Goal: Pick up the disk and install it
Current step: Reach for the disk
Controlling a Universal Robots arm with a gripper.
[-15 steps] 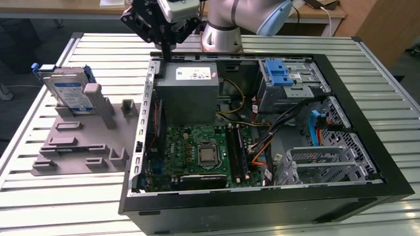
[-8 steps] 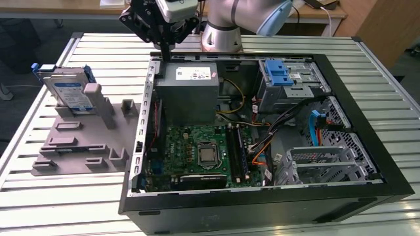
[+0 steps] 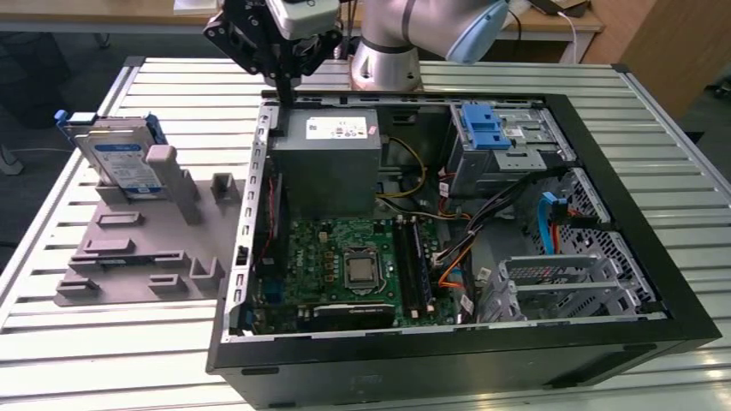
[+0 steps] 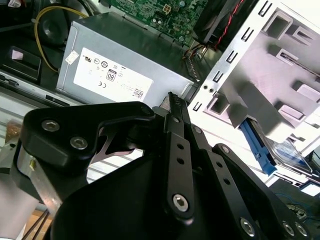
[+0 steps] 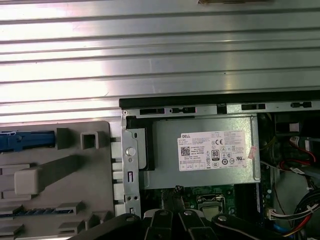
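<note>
The disk [image 3: 121, 158], a silver drive with a blue-and-white label and a blue frame, stands on edge in a slot of the grey holder [image 3: 137, 248] at the exterior view's left. Its blue edge also shows in the second wrist view [image 4: 257, 145] and in the first wrist view [image 5: 25, 141]. My gripper [image 3: 282, 90] hangs above the back left corner of the open computer case [image 3: 246, 257], well to the right of the disk. Its black fingers [image 4: 175, 112] lie together with nothing between them, and their tips show over the grey box in the first wrist view [image 5: 175, 192].
Inside the case are a grey metal box with a white sticker [image 3: 331, 163], a green board [image 3: 348, 265], cables, a drive bay with a blue latch [image 3: 485, 128] and a metal cage [image 3: 571, 282]. The slatted metal table [image 3: 149, 342] carries it all.
</note>
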